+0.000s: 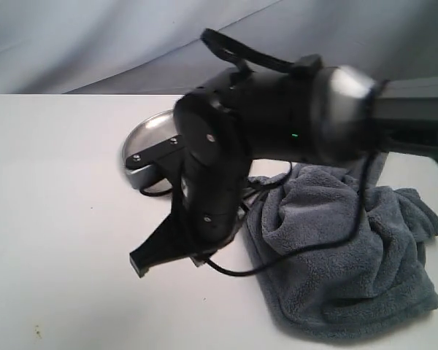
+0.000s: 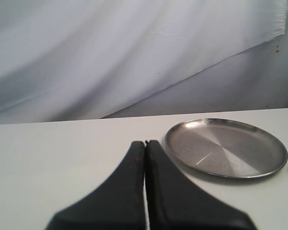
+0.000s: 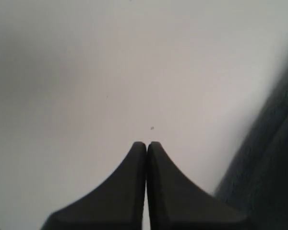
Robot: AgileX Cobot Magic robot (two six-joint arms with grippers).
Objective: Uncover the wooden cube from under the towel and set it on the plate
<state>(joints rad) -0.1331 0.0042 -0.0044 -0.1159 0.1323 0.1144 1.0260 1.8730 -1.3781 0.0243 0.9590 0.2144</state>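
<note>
Grey-blue towel [image 1: 343, 255] lies bunched, long axis unclear, near plate [image 1: 147, 135].

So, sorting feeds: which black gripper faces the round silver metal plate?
The left gripper: the plate lies ahead of it, while the right gripper faces only white table and the fluffy grey-blue towel.

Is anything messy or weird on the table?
Only the towel: it lies in a crumpled, lumpy heap to the right of the plate instead of spread flat. The plate itself is empty and looks fine. Nothing looks spilled or broken.
</note>
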